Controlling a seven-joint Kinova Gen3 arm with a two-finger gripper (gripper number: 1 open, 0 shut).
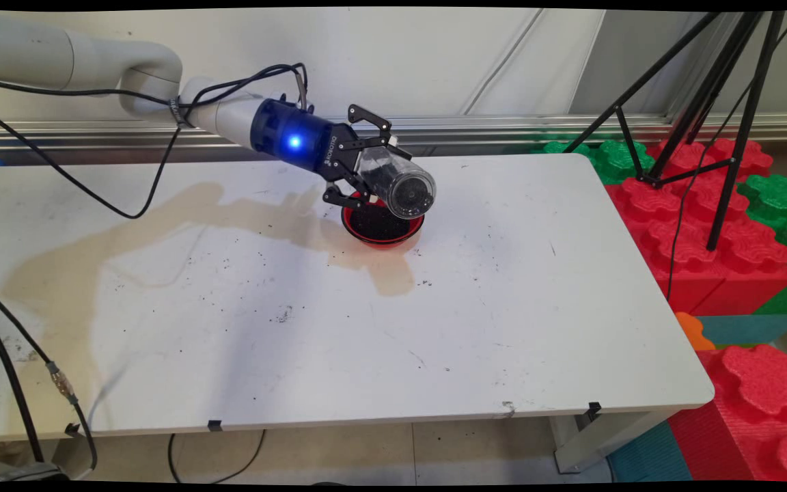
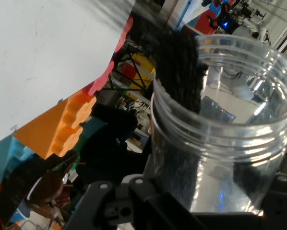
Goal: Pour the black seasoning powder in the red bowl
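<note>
Two black fingers of the gripper (image 1: 368, 162) clamp a clear plastic jar (image 1: 397, 181), tipped on its side above a round red bowl (image 1: 382, 225) of dark grains on the far middle of the white table (image 1: 516, 328). The hand view shows black grains (image 2: 182, 72) clinging inside the jar's threaded mouth.

The gripper (image 1: 371, 164) has its jaws clamped around a clear plastic jar (image 1: 397, 181), tipped nearly on its side just above a red bowl (image 1: 382, 227) filled with dark granules. Dark grains cling inside the jar. The bowl stands on the white surface (image 1: 516, 321), in the arm's tan shadow (image 1: 161, 232), with black specks (image 1: 284, 316) scattered around.
</note>
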